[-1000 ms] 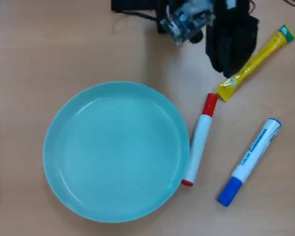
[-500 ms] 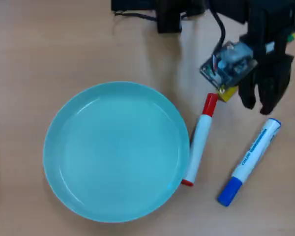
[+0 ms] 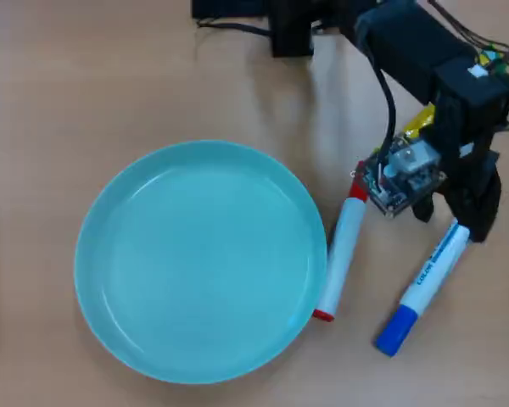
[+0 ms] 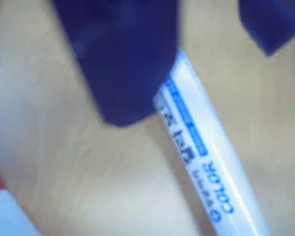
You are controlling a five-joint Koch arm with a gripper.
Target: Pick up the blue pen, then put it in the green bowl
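Straddling the glossy cylindrical blue pen [image 4: 206, 162] with parted dark jaws of the gripper [image 3: 452, 225], nothing held; lying diagonally near the wooden table's [image 3: 85, 85] right edge, apart from the smooth round green bowl [image 3: 110, 229]

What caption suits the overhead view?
Open gripper straddles the blue pen beside the empty green bowl.

**Colours on the table**

The green bowl [image 3: 199, 259] is plain pale teal. The blue pen [image 3: 426, 284] has a white barrel, blue cap and blue lettering. Centre frame, the other marker [image 3: 341, 254] is white with red cap. Arm black; table [image 3: 85, 76] light wood-toned.
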